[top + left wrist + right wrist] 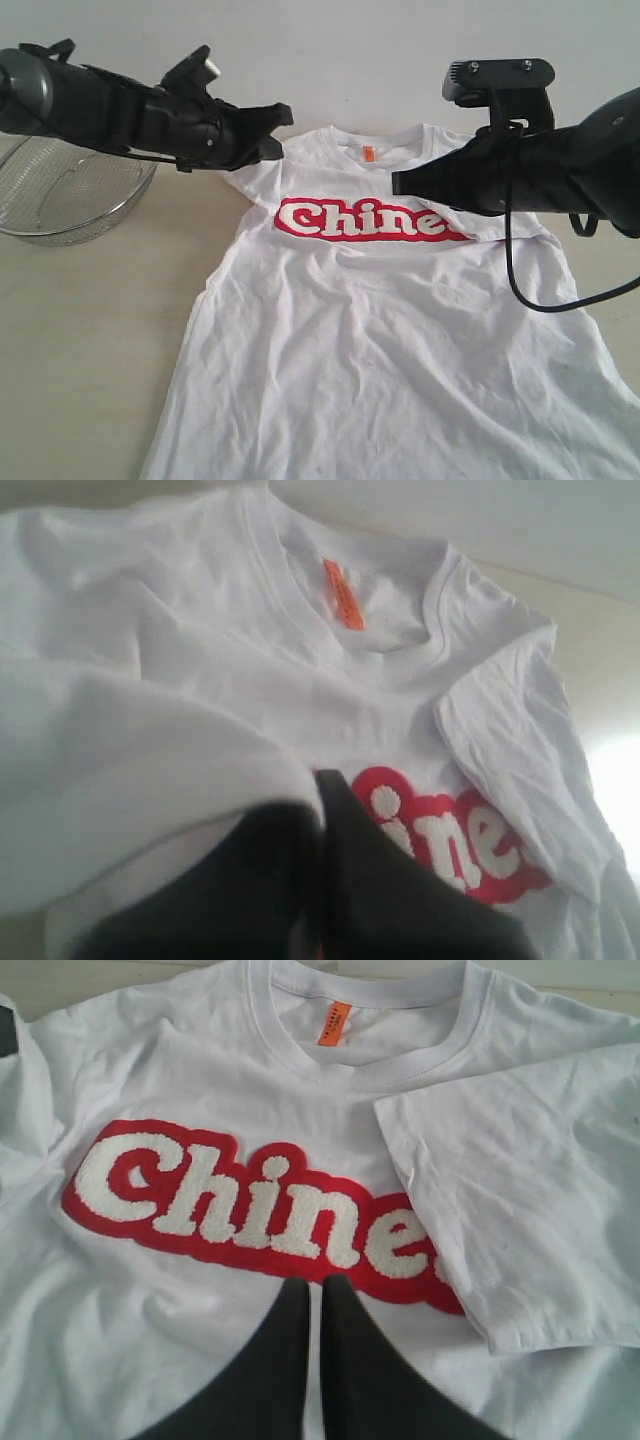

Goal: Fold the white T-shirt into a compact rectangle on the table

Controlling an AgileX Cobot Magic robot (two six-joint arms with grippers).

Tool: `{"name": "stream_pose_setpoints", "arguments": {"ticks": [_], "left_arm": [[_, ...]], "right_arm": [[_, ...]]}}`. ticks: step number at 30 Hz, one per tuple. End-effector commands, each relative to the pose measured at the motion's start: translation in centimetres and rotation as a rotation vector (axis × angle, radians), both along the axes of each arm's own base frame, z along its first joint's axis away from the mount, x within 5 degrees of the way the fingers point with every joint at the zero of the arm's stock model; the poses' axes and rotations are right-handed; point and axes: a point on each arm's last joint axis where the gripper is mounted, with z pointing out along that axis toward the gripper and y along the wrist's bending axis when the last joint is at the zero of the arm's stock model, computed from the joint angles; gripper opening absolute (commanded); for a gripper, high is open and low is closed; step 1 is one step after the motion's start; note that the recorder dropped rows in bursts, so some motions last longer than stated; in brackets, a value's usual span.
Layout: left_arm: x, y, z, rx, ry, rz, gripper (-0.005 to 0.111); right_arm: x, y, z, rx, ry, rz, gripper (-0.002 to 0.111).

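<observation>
The white T-shirt (380, 340) lay face-up on the table (90, 330), collar at twelve o'clock. At its ten o'clock the left gripper (275, 135) pinched sleeve cloth. At two o'clock the right gripper (400, 183) hung pressed together, empty.

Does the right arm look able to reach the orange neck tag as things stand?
Probably yes. The right end effector hangs shut at the lettering, and the tag lies uncovered in the collar just beyond. The folded sleeve sits beside that path, not across it.
</observation>
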Motion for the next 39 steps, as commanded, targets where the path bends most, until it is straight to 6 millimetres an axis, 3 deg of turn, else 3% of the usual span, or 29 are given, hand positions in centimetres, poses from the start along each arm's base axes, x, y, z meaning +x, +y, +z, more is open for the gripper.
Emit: {"name": "stream_pose_setpoints", "arguments": {"ticks": [1, 8, 11, 17, 18, 20, 22, 23, 25, 32, 39], "left_arm": [[0.0, -2.8, -1.6, 0.035, 0.015, -0.042, 0.004], [-0.6, -6.5, -4.3, 0.06, 0.05, -0.128, 0.004], [-0.9, -6.9, -5.3, 0.079, 0.071, -0.153, 0.004], [-0.9, -6.4, -5.2, 0.133, 0.053, -0.203, 0.005], [-0.8, -6.2, -4.9, 0.143, 0.041, -0.204, 0.01], [-0.2, -5.0, -4.0, 0.135, 0.032, -0.188, 0.032], [0.3, -3.7, -3.2, 0.101, 0.047, -0.148, 0.071], [0.4, -3.2, -2.8, 0.087, 0.055, -0.149, 0.083], [0.4, -2.6, -2.1, 0.072, 0.062, -0.171, 0.092], [1.4, 0.9, 0.3, 0.08, 0.015, -0.128, 0.07], [2.5, 3.2, -0.3, 0.106, 0.0, -0.039, 0.069]], "right_arm": [[-0.2, -0.1, 0.2, 0.0, -0.003, 0.007, 0.0], [-0.2, -0.1, 0.2, -0.001, -0.002, 0.01, 0.0], [-0.2, -0.1, 0.2, -0.003, -0.003, 0.011, 0.0], [-0.2, 0.0, 0.2, -0.013, -0.001, 0.022, 0.0], [-0.2, 0.0, 0.2, -0.017, -0.002, 0.025, 0.0], [-0.2, 0.0, 0.2, -0.017, -0.002, 0.025, 0.0], [-0.2, 0.0, 0.2, -0.022, -0.001, 0.029, 0.0], [-0.2, 0.0, 0.1, -0.023, 0.001, 0.029, 0.0], [-0.1, 0.0, -0.1, -0.026, 0.005, 0.026, 0.0], [0.2, 0.1, -1.5, -0.037, 0.044, 0.03, 0.0], [0.4, 0.1, -2.4, -0.046, 0.068, 0.027, 0.0]]}}
